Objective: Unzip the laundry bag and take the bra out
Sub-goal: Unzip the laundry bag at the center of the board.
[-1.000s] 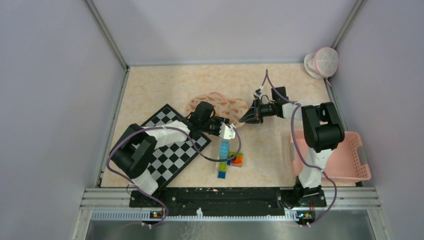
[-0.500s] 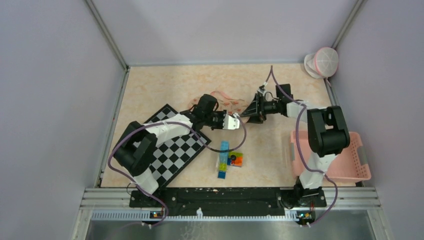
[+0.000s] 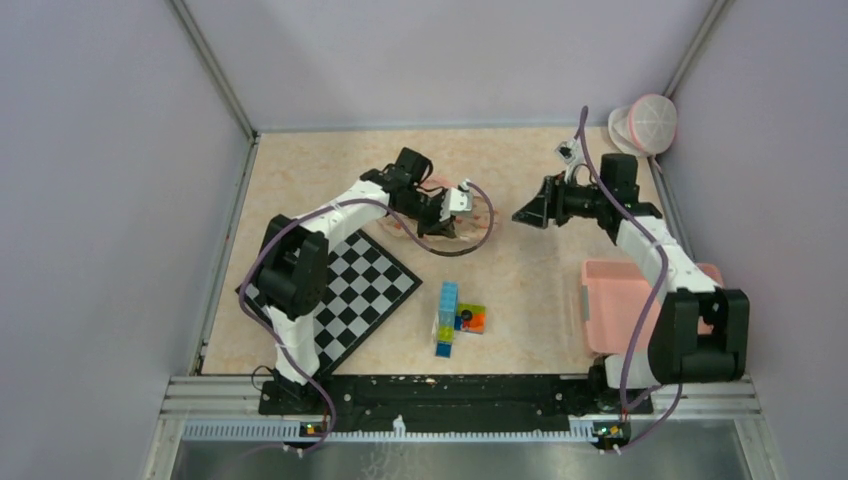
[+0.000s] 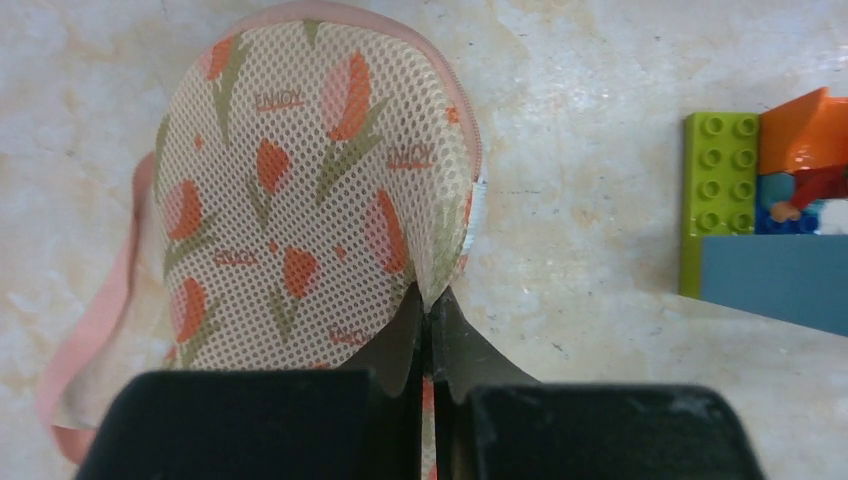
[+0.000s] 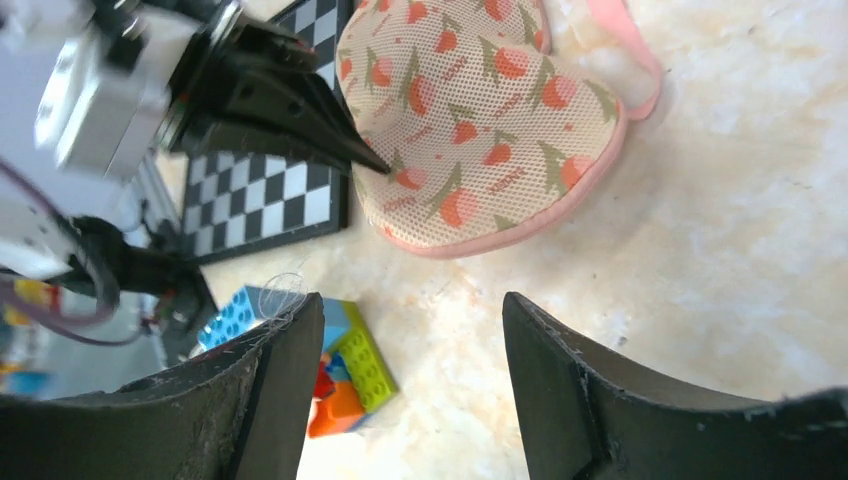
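Pale lavender walls close in a beige marbled tabletop [image 3: 330, 170] on three sides. On its middle-far part lies the dome-shaped cream mesh laundry bag [image 4: 300, 180], printed with orange tulips and edged in pink. Its mesh is too dense to tell whether the bra is inside, and the zip's state cannot be made out. The left gripper [image 4: 428, 305] is closed tight, pinching a fold of the bag's mesh at the rim on the brick side. The right gripper [image 5: 405, 310] hangs spread wide with nothing between its fingers, well apart from the bag on its right.

A pink slotted plastic basket [image 3: 590, 300] sits at the near right edge. The right arm's elbow hangs over it and hides part of its inside.

A black-and-white chequered board [image 3: 365, 290] lies at an angle near the left wall, its far corner close to the bag. A cluster of coloured toy bricks [image 3: 458, 318] sits near the middle front. A round pink-and-white mesh item [image 3: 648, 122] rests in the far right corner.

Bare tabletop lies between the bag and the right gripper, along the back wall, and between the bricks and the basket.
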You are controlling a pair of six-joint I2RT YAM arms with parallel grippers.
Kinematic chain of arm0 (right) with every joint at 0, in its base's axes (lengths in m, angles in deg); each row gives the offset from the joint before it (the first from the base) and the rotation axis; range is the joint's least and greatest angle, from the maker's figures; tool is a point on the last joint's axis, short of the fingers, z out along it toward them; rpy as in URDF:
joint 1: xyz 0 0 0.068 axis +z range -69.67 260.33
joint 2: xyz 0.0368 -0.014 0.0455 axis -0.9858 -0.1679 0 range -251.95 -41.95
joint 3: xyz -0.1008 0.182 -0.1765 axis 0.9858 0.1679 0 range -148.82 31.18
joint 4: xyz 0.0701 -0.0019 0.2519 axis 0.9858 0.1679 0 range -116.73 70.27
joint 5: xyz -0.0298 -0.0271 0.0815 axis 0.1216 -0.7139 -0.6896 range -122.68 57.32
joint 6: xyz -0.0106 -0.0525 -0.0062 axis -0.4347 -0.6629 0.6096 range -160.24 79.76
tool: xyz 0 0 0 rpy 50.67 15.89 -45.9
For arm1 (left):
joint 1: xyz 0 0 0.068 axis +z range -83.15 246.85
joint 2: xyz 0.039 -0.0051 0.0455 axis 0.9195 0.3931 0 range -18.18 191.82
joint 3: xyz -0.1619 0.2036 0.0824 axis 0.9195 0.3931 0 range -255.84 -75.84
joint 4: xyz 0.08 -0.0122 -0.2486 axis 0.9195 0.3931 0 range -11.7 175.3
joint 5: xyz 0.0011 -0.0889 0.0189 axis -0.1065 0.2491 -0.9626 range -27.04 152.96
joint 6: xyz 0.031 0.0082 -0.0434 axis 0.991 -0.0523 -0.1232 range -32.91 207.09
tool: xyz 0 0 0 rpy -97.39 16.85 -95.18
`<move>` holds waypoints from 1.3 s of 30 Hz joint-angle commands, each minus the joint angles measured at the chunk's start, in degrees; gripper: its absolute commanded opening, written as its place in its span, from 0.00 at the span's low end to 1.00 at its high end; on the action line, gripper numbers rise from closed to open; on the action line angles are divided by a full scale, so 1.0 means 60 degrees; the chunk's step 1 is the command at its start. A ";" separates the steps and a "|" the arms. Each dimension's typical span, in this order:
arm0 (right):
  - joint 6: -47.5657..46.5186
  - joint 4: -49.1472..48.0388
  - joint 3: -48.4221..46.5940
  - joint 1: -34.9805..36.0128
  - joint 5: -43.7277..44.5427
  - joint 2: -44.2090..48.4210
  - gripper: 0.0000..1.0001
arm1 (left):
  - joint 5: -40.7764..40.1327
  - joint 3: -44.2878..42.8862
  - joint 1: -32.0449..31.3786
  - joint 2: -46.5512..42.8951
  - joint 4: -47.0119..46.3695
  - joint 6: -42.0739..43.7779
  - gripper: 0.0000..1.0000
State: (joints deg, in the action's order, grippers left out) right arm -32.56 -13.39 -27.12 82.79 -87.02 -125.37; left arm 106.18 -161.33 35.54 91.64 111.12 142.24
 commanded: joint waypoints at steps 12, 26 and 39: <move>-0.5854 -0.2413 0.3403 0.1496 0.2345 0.5027 0.85 | 0.2590 -0.1513 0.0422 0.0761 0.2608 -0.0273 0.00; -1.0149 -0.1398 0.3411 0.3391 0.2243 0.4358 0.76 | 0.3012 -0.2208 0.0495 0.1417 0.3184 -0.0784 0.02; -1.1483 -0.2879 0.3368 0.4509 0.3254 0.2677 0.62 | 0.3684 -0.2734 0.0555 0.1769 0.3786 -0.1095 0.06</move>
State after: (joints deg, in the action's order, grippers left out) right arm -97.67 -24.89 -6.71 108.56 -67.92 -107.71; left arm 123.16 -173.95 38.47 100.73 130.38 136.23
